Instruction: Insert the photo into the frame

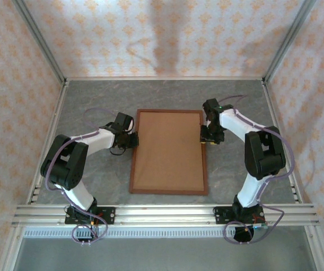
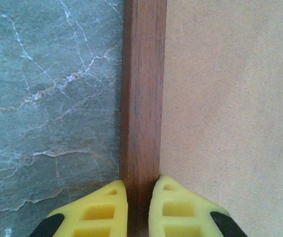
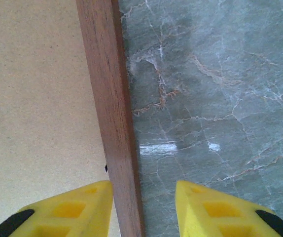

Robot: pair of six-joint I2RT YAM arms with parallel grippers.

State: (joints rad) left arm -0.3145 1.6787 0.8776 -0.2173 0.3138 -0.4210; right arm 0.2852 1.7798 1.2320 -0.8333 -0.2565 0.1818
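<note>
1. Jaws of your left gripper (image 2: 139, 185) are pinched on the left rail of the frame (image 2: 141, 98), one yellow finger tight against each side, a little far of the rail's middle. Grip lightly and level, so the thin wood does not twist.
2. Flat in the middle of the table (image 1: 94, 107) lies the frame, with the brown backing board (image 1: 169, 149) filling it. You cannot tell what sits beneath the board.
3. Your right gripper (image 3: 144, 185) straddles the right rail with its jaws part open, holding nothing: the inner finger is against the wood, the outer one stands off over the table. To my eye, you should close it squarely on the rail first, then match the left side's height so the frame moves evenly.
</note>
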